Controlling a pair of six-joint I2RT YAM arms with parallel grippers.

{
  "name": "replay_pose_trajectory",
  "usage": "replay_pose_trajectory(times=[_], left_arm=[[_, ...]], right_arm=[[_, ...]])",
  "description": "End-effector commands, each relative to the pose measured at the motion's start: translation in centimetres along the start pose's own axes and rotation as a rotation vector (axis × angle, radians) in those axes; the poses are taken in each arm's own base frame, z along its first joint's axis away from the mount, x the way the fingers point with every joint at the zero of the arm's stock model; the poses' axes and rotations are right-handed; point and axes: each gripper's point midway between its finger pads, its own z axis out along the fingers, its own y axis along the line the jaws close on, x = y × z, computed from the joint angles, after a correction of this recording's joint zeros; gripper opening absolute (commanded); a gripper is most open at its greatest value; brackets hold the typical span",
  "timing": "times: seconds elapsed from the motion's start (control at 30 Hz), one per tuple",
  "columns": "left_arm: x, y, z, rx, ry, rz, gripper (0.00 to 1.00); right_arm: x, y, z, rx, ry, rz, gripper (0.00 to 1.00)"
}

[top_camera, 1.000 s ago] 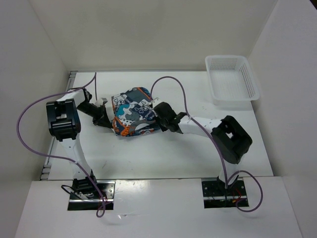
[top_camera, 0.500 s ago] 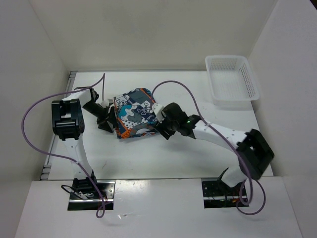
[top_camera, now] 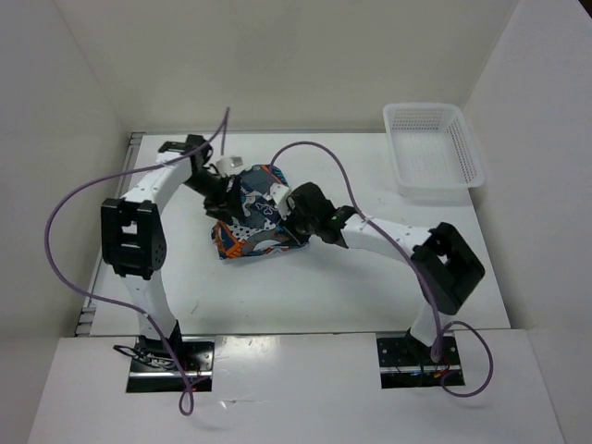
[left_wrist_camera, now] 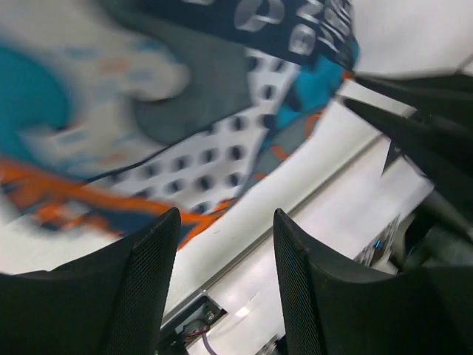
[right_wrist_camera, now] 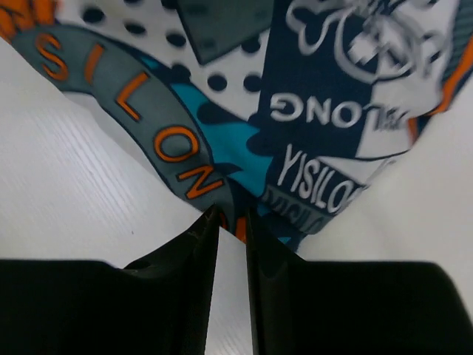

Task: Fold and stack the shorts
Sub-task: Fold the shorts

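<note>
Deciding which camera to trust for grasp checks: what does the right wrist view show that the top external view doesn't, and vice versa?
Only the right wrist view: the right gripper with its fingers pinched together on the hem of the shorts, and the print's lettering up close. Only the top external view: both arms whole, the left gripper at the shorts' far left part, and the white basket in the far right corner. Both: the patterned shorts lying on the white table.

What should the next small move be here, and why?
Probably ease the left pincer forward onto the hem of the shorts and close it. It stands open with the orange edge just ahead, while the right pincer looks pinched on a corner of the cloth.
</note>
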Motion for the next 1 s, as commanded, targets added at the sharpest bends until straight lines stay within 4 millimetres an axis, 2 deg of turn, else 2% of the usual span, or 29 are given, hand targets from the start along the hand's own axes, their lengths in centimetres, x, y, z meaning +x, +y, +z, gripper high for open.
replay_pose_trajectory(times=[0.0, 0.03, 0.07, 0.1, 0.13, 0.17, 0.23, 0.27, 0.3, 0.33, 0.37, 0.4, 0.43, 0.47, 0.5, 0.53, 0.6, 0.63, 0.67, 0.73, 0.77, 0.83, 0.9, 0.97], left_arm=[[3.3, -0.5, 3.9, 0.026, 0.142, -0.014, 0.61], [3.8, 0.6, 5.0, 0.016, 0.169, -0.033, 0.61], [5.2, 1.2, 6.1, 0.005, 0.214, -0.049, 0.61], [5.7, 1.9, 7.1, -0.011, 0.235, -0.05, 0.61], [6.0, 2.7, 7.4, -0.046, 0.241, -0.048, 0.61], [6.8, 3.5, 7.9, -0.064, 0.262, -0.059, 0.61], [6.7, 4.6, 8.4, -0.102, 0.245, -0.04, 0.61], [7.0, 5.0, 8.7, -0.135, 0.255, -0.026, 0.61], [7.0, 4.8, 8.9, -0.148, 0.253, -0.002, 0.61], [7.8, 5.0, 9.2, -0.162, 0.275, -0.001, 0.61], [7.7, 5.1, 9.3, -0.188, 0.266, 0.023, 0.61], [7.7, 4.8, 9.7, -0.202, 0.261, 0.057, 0.61], [8.3, 5.0, 10.0, -0.219, 0.274, 0.067, 0.61], [7.7, 5.3, 10.0, -0.254, 0.252, 0.097, 0.61], [8.0, 5.4, 10.3, -0.268, 0.259, 0.108, 0.61], [7.9, 5.4, 10.5, -0.278, 0.255, 0.124, 0.61], [8.0, 5.7, 10.6, -0.289, 0.255, 0.125, 0.61], [8.0, 5.9, 10.5, -0.302, 0.255, 0.127, 0.61], [7.8, 6.1, 10.6, -0.311, 0.247, 0.132, 0.61], [8.5, 6.4, 11.0, -0.349, 0.27, 0.157, 0.61], [8.4, 6.3, 11.3, -0.36, 0.264, 0.175, 0.61], [9.5, 6.0, 11.7, -0.378, 0.289, 0.205, 0.61], [9.5, 5.5, 11.8, -0.387, 0.28, 0.236, 0.62], [9.7, 5.2, 12.0, -0.385, 0.279, 0.253, 0.62]], right_arm=[[0.6, 0.1, 1.8, -0.005, -0.017, 0.053, 0.26], [1.3, 0.0, 2.3, 0.001, 0.003, 0.056, 0.24], [2.9, 0.2, 3.2, -0.005, 0.037, 0.06, 0.24], [4.0, 0.5, 3.5, -0.009, 0.063, 0.077, 0.24], [4.4, 0.6, 3.8, -0.01, 0.075, 0.097, 0.24], [6.0, 1.0, 3.9, -0.015, 0.114, 0.134, 0.24], [7.1, 1.4, 3.9, -0.016, 0.137, 0.168, 0.24], [7.7, 2.2, 3.8, -0.038, 0.151, 0.172, 0.23], [7.4, 2.2, 3.7, -0.036, 0.142, 0.18, 0.23], [8.1, 3.2, 3.6, -0.057, 0.164, 0.188, 0.21], [8.5, 3.4, 3.3, -0.057, 0.175, 0.2, 0.2], [8.1, 3.9, 3.1, -0.071, 0.166, 0.203, 0.2], [8.6, 4.0, 3.1, -0.071, 0.177, 0.213, 0.2], [8.3, 4.0, 2.8, -0.071, 0.174, 0.213, 0.2], [8.0, 4.1, 2.3, -0.081, 0.169, 0.195, 0.2], [6.5, 4.1, 2.0, -0.107, 0.137, 0.14, 0.24], [4.4, 3.8, 0.7, -0.105, 0.112, 0.118, 0.25], [2.4, 2.7, 0.2, -0.088, 0.071, 0.123, 0.25], [1.4, 1.3, -0.6, -0.092, 0.045, 0.18, 0.25], [-0.3, -0.1, -2.2, -0.104, -0.002, 0.282, 0.25], [-0.7, -1.1, -2.8, -0.113, -0.015, 0.328, 0.25], [-0.8, -1.6, -3.1, -0.091, -0.027, 0.396, 0.26], [-0.2, -2.4, -2.5, -0.03, -0.042, 0.439, 0.27], [0.9, -2.4, -1.3, -0.013, -0.028, 0.514, 0.33]])
